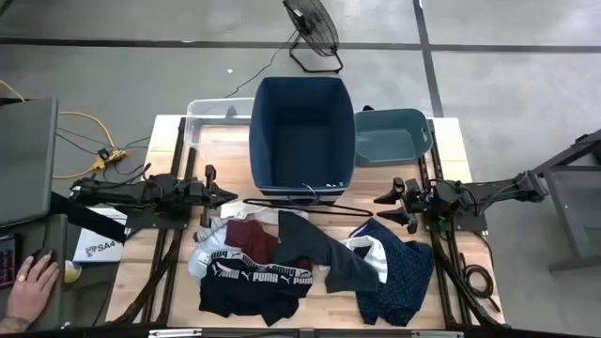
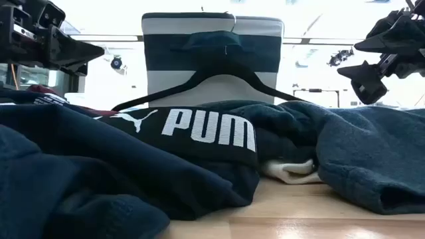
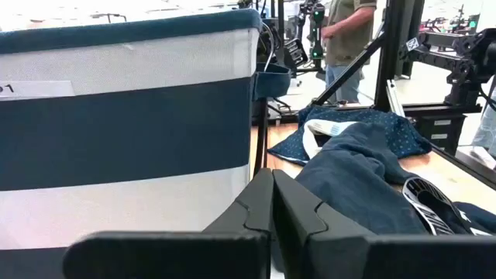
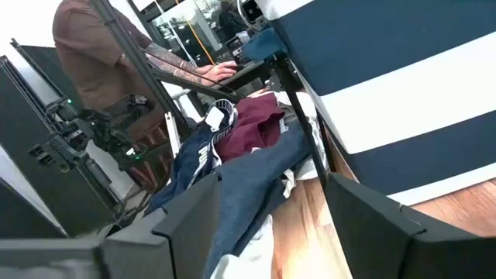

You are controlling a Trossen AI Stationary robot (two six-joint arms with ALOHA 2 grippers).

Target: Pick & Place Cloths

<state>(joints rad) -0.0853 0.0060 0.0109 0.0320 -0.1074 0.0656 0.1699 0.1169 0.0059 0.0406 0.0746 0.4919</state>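
On the bench (image 1: 141,282), the cloths (image 1: 310,268) lie heaped between and just ahead of the left claw (image 1: 228,196), pinched shut and empty, and the right claw (image 1: 385,207), parted and empty.

Soft matt cloths (image 1: 310,268) lie on a smooth pale wood table (image 1: 470,150), below the right gripper (image 1: 395,207) of matt black plastic.

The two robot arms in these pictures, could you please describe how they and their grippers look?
Both arms are dark, nearly black, built of blocky jointed segments. The left gripper and the right gripper each end in two angular matte black jaws with flat faceted faces, as the wrist views show. Black cables run along the arms. I can see no readable markings on them.
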